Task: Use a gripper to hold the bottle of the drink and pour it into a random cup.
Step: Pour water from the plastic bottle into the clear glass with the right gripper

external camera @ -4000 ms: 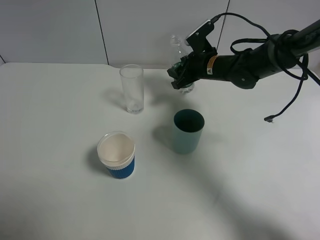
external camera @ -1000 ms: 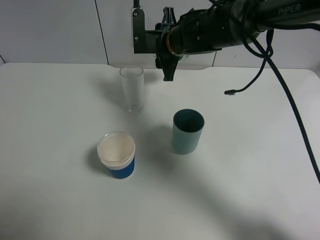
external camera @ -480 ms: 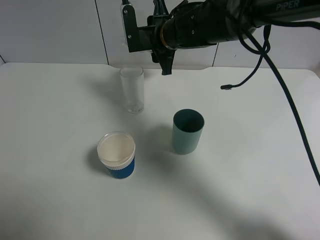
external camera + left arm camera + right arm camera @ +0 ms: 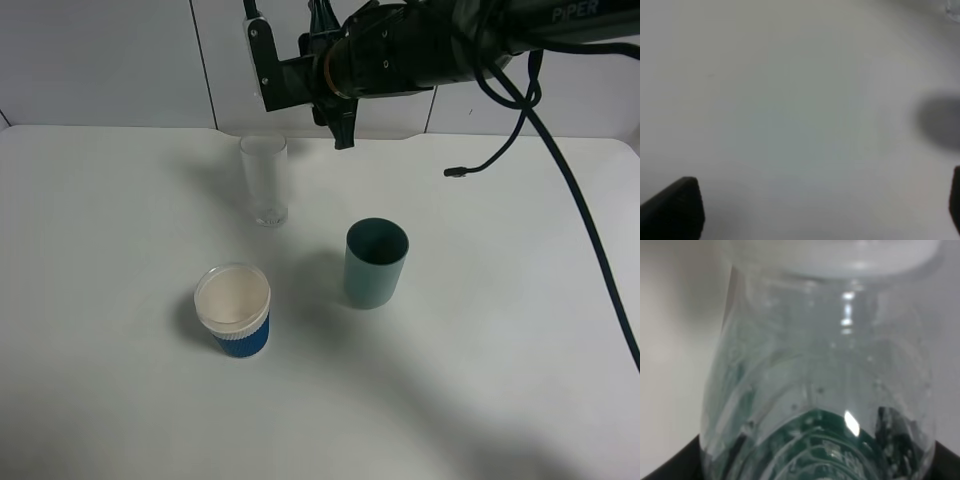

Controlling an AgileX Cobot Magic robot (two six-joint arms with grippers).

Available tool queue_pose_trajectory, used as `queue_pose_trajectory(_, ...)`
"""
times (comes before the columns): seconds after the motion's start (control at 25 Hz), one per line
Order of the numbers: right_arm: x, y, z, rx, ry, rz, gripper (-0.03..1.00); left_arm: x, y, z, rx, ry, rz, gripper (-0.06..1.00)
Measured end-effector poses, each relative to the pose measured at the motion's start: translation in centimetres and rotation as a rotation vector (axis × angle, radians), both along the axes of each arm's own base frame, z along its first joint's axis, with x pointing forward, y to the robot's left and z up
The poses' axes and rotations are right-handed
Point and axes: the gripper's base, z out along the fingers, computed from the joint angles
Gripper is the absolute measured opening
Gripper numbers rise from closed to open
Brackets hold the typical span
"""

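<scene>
Clear plastic with a green label: bottle of the drink, pinched between the black jaws of the right hand. Held aloft over the table, above and a little right of the cup; hidden by the arm from the high view. Upright, the cup. Nearer the camera than the cup: teal cup to its right, blue ribbed cup slightly left. Left hand spread wide over the table.
</scene>
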Motion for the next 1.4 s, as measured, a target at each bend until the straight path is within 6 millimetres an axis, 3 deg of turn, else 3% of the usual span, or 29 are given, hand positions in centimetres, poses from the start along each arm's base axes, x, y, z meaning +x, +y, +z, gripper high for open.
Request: queue_pose_trajectory(1.4,0.07,-0.24,-0.01,-0.157,-0.049,0.061,0.56,0.0,0.0,0.0,0.0,0.0,0.0,0.99)
